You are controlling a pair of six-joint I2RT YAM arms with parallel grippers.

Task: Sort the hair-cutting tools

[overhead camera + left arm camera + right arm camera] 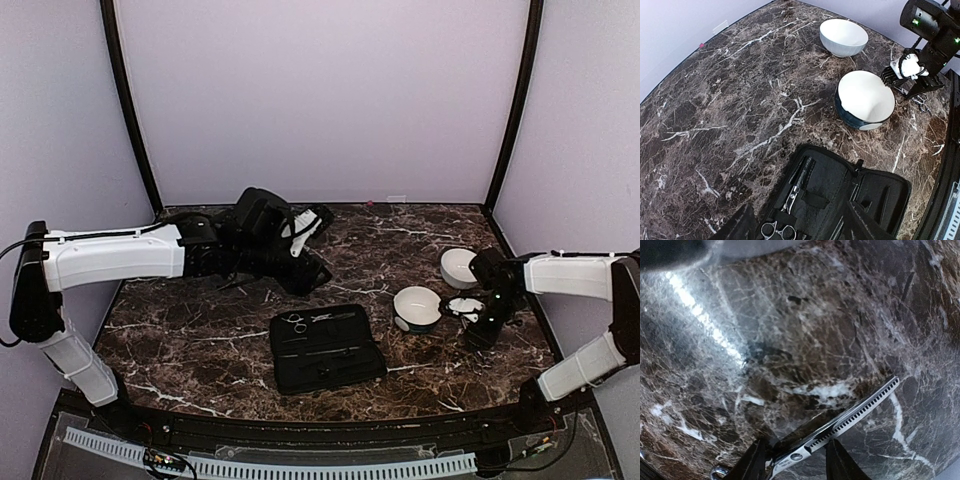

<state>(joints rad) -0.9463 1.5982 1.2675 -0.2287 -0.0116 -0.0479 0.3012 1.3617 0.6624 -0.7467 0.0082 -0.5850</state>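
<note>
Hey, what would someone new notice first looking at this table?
The open black case at the front middle, scissors inside. To the right sit a white bowl and a dark blue one with a white inside, and beside them toothed shears lie on the marble between the right gripper's open fingers.

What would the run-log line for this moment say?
left gripper open over case | right gripper open astride thinning shears on table | nearby bowl empty
</note>
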